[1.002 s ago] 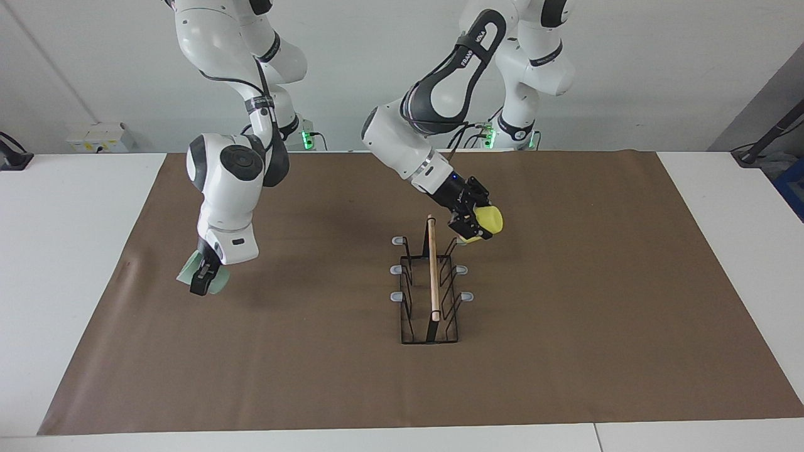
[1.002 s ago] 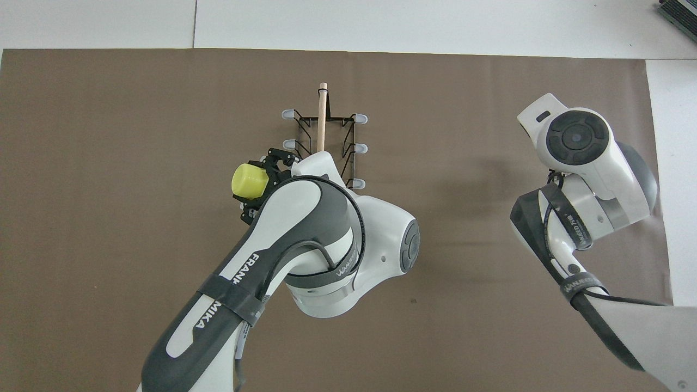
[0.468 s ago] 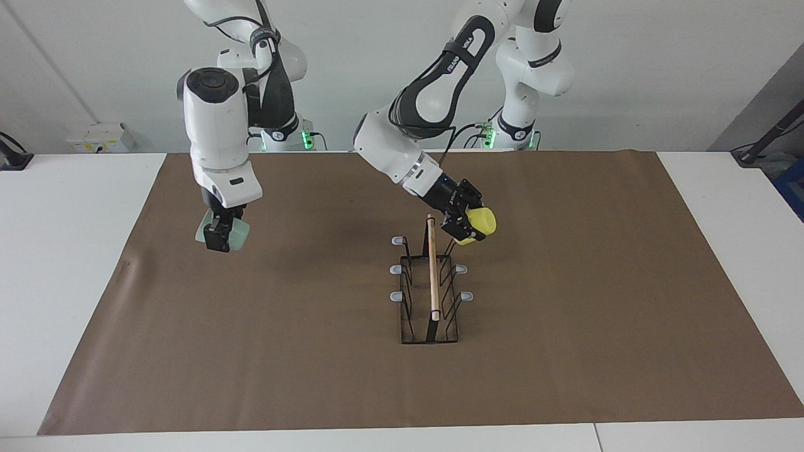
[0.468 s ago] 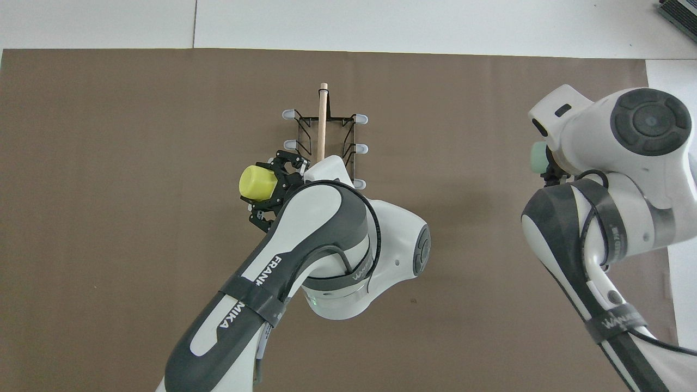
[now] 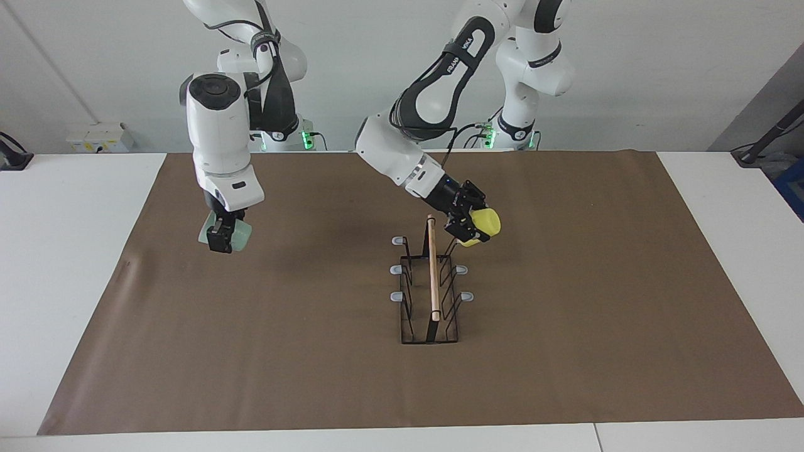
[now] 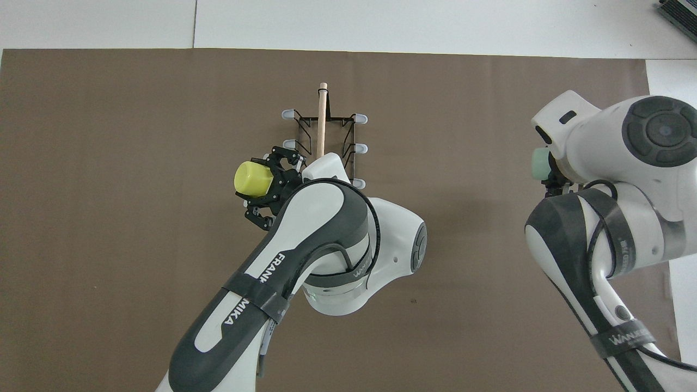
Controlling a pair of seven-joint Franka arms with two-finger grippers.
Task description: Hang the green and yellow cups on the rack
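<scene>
The black wire rack [image 5: 407, 312] [image 6: 303, 125] with its wooden rod [image 5: 432, 270] stands mid-table. My left gripper [image 5: 468, 230] [image 6: 268, 183] is shut on the yellow cup [image 5: 486, 221] [image 6: 251, 178]. It holds the cup tilted on its side in the air, right at the rack's corner nearest the robots, on the left arm's side. My right gripper [image 5: 221, 242] is shut on the pale green cup [image 5: 242, 234] [image 6: 539, 162]. That cup hangs above the mat toward the right arm's end of the table, well apart from the rack.
A brown paper mat [image 5: 565, 351] covers most of the white table [image 5: 75, 263]. Grey-tipped prongs [image 5: 396, 296] stick out on both sides of the rack. A white box [image 5: 100, 137] sits at the robots' edge, at the right arm's end.
The right gripper has carried the green cup further up and slightly toward the rack. The left gripper has shifted only a little with the yellow cup.
</scene>
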